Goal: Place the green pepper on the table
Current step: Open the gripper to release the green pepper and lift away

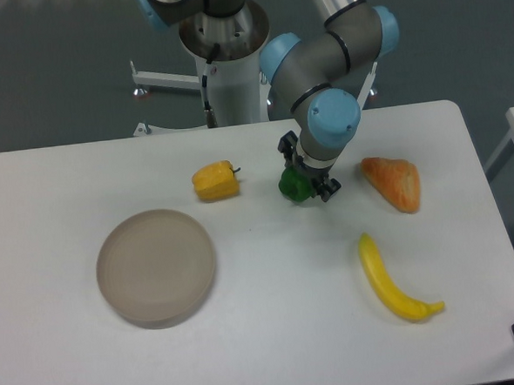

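Observation:
The green pepper is small, glossy and dark green, and it sits between the fingers of my gripper, which is opening to release it. Both are near the middle of the white table, right of the yellow pepper. I cannot tell whether the green pepper touches the tabletop or hangs just above it. The arm's wrist hides the pepper's upper right side.
A yellow-orange pepper lies left of the gripper. A round beige-grey plate sits at the left. An orange wedge-shaped item lies to the right and a yellow banana at the front right. The robot base stands behind.

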